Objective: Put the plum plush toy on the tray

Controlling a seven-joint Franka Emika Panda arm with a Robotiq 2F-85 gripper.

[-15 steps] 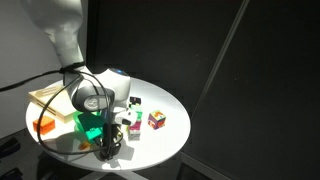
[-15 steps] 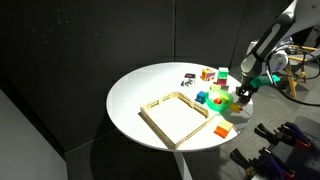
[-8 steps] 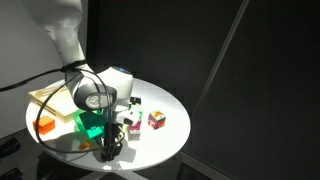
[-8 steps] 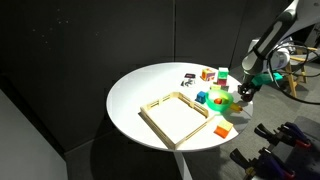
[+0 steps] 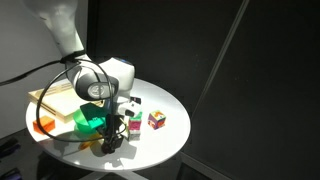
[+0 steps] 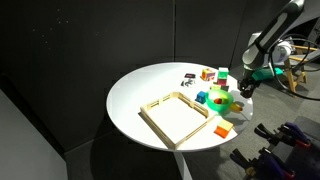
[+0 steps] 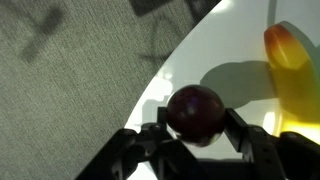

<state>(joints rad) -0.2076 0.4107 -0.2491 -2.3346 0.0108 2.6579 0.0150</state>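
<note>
In the wrist view the plum plush toy (image 7: 194,113), a small dark reddish-purple ball, sits between my gripper's two black fingers (image 7: 193,132), which are shut on it just above the white table near its edge. In the exterior views my gripper (image 5: 109,134) (image 6: 244,88) hangs at the table's edge beside the green bowl (image 5: 92,122) (image 6: 222,99). The light-wood tray (image 6: 176,116) (image 5: 52,100) lies on the other side of the bowl, apart from my gripper. The plum is too small to make out in the exterior views.
A yellow banana (image 7: 292,75) lies next to the plum. An orange block (image 6: 222,130) (image 5: 45,126) lies by the tray's corner. Small coloured cubes (image 5: 156,120) (image 6: 208,74) stand further along the round white table (image 6: 150,85). Carpet floor (image 7: 60,90) shows beyond the edge.
My gripper has risen slightly by the green bowl at the table's edge; the arm has shifted a little. The other objects have not moved.
</note>
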